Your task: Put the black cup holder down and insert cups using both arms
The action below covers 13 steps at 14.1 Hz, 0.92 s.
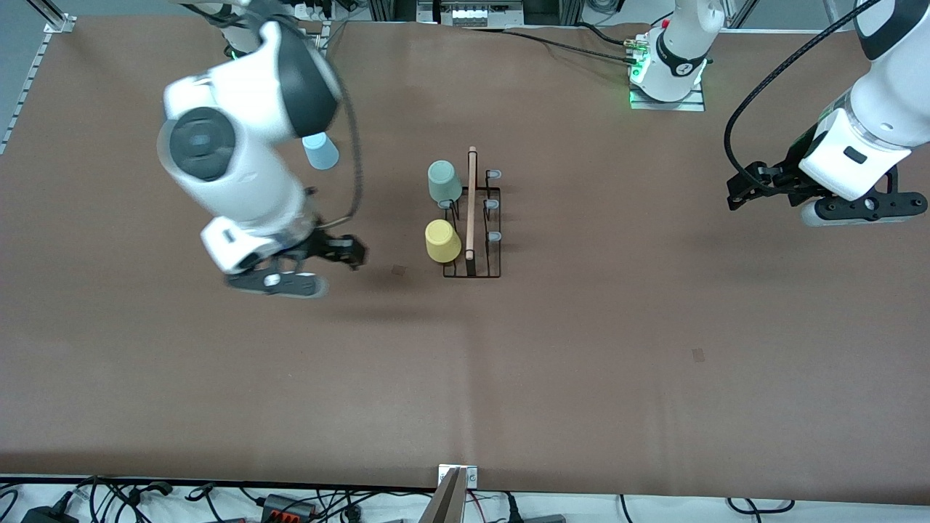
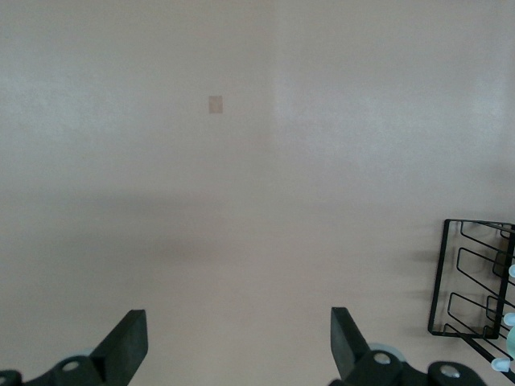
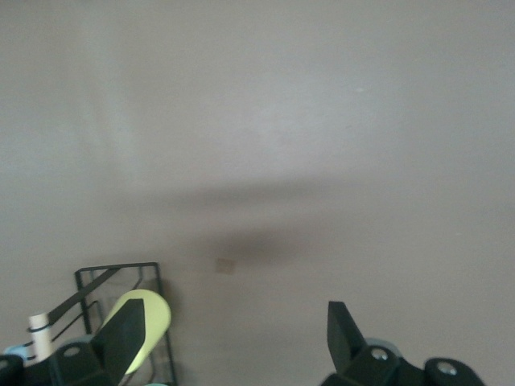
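Blue cup [image 1: 320, 151] lies loose toward the right arm's end; right tool [image 1: 347, 256], open and empty, is nearer than the open, empty left tool [image 1: 742, 190].

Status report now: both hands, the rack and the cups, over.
Left hand open, waiting at its table end. Right hand open, empty, over table beside rack. Green cup and yellow cup on pegs; blue cup on table. Nothing in the way.
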Each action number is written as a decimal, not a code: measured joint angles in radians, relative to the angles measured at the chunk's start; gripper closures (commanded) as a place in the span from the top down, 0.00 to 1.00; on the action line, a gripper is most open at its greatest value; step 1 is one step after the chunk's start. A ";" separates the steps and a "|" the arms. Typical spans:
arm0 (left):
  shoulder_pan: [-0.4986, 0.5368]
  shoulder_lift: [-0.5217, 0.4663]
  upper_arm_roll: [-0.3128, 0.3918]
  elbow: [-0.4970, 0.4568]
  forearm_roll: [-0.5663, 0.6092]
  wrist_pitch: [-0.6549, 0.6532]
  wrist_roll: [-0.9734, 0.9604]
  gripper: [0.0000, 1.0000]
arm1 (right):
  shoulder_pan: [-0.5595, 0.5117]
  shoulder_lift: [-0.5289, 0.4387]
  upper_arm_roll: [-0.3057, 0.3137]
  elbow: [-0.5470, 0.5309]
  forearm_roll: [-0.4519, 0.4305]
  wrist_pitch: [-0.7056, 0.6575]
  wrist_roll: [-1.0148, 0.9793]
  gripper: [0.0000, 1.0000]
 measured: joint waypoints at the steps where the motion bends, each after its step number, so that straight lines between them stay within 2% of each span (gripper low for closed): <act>1: 0.000 0.000 0.000 0.000 0.000 0.000 0.000 1.00 | -0.030 -0.009 -0.001 0.000 0.000 -0.004 -0.026 1.00; 7: 0.001 0.000 0.000 0.000 0.000 0.000 0.000 1.00 | -0.267 -0.080 0.008 -0.006 -0.001 -0.032 -0.253 1.00; 13: 0.000 0.000 0.000 0.000 0.000 0.000 0.000 1.00 | -0.449 -0.183 0.012 -0.080 -0.001 -0.070 -0.483 1.00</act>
